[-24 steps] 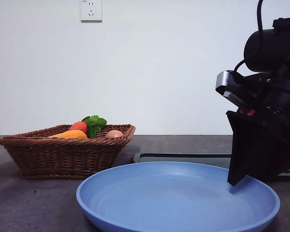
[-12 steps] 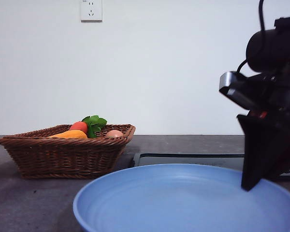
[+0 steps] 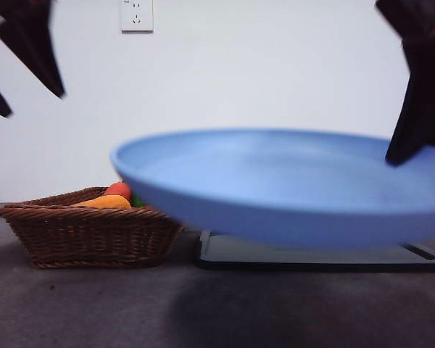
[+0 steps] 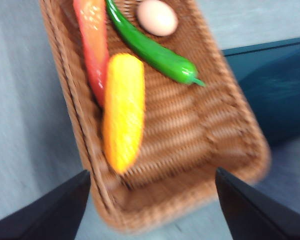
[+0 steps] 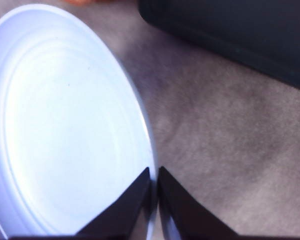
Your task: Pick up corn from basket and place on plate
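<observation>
The orange-yellow corn (image 4: 122, 112) lies in the brown wicker basket (image 4: 240, 135) beside a carrot; in the front view the corn (image 3: 105, 202) just shows over the basket (image 3: 87, 235) rim at the left. My left gripper (image 4: 152, 172) hangs open above the basket's near end, seen as black tips (image 3: 32, 105) at the top left. The light-blue plate (image 3: 275, 181) is lifted off the table, large and blurred. My right gripper (image 5: 154, 172) is shut on the plate (image 5: 65, 125) rim, and that gripper (image 3: 409, 145) shows at the right edge.
A red-orange carrot (image 4: 92, 45), a green pepper (image 4: 152, 50) and an egg (image 4: 157, 17) share the basket with the corn. A flat black tray (image 3: 304, 254) lies on the grey table right of the basket, under the raised plate.
The plate has risen from the table, held by its rim in the right gripper. The left gripper has come into view at the top left above the basket.
</observation>
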You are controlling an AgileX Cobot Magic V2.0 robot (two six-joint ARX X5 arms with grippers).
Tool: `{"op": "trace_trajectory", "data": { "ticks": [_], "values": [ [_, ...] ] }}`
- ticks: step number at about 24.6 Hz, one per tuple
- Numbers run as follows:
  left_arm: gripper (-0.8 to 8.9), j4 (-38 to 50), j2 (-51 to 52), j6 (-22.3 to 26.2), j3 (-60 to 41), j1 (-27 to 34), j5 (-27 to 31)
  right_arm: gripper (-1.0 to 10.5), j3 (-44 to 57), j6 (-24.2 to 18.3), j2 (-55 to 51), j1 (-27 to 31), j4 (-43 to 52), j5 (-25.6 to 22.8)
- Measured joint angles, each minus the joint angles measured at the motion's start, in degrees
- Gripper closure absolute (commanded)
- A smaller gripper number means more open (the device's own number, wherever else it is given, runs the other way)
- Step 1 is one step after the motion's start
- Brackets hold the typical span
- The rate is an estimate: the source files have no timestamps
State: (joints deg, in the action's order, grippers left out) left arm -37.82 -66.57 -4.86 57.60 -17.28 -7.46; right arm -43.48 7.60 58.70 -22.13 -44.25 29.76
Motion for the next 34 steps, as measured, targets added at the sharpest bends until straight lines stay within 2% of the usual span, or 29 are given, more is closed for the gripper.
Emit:
{"op": "trace_trajectory", "data": {
  "ticks": [5,16,34],
  "values": [
    [4.10,0.09,-16.50,2.89,10.43,-4.57,11.43,9.4,0.00,1.84,-5.97,0.00,-1.92,0.00],
    [4.10,1.09,-31.87,6.10,17.03,-7.32,17.94,9.4,0.00,2.99,-8.50,0.02,-2.99,-0.04],
    [4.14,3.80,-36.15,6.86,17.03,-7.56,18.93,9.4,0.00,3.17,-8.52,0.04,-2.97,-0.48]
  ]
}}
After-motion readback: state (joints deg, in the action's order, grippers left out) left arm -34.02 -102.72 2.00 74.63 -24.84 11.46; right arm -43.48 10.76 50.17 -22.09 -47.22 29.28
